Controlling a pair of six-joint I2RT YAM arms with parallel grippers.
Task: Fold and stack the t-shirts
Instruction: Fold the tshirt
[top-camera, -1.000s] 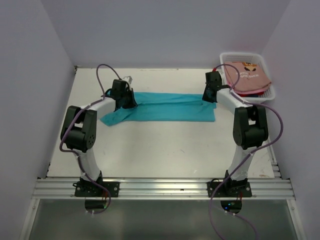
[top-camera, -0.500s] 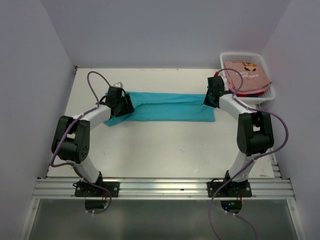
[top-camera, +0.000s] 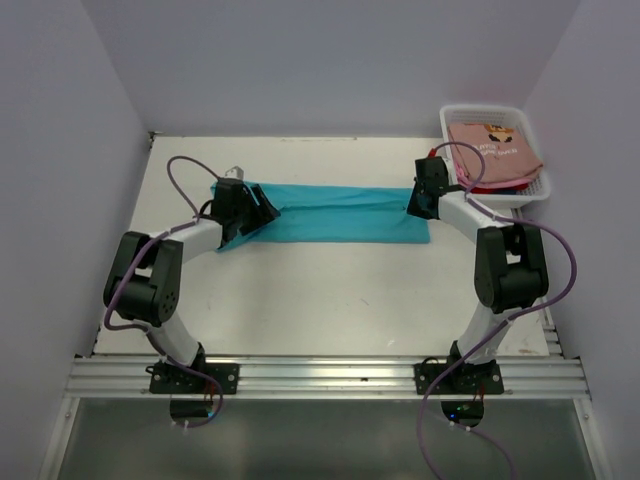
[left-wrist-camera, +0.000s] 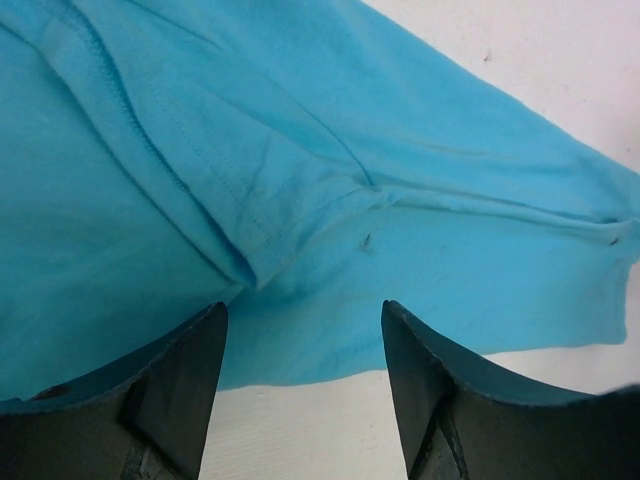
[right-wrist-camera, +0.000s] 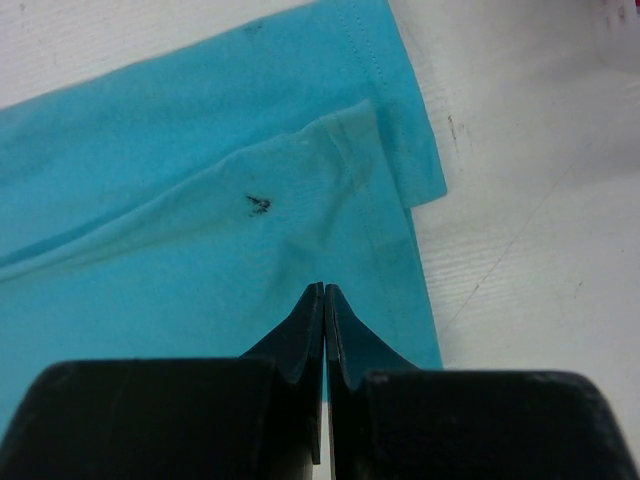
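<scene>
Top external view, starting at the left: the left gripper (top-camera: 243, 205) sits low over the left end of the teal t-shirt (top-camera: 340, 212). Its wrist camera shows both black fingers (left-wrist-camera: 170, 380) spread well apart with nothing between them, and a stitched sleeve hem lying on the cloth just beyond. The shirt lies flat as a long folded band across the far half of the white table (top-camera: 330, 300). At its right end the right gripper (top-camera: 422, 195) is down at the cloth, fingers pressed tight together; I can't tell whether any fabric is pinched. Further right, the white basket (top-camera: 482, 108) in the far corner holds a salmon-pink t-shirt (top-camera: 495, 145) with dark print.
</scene>
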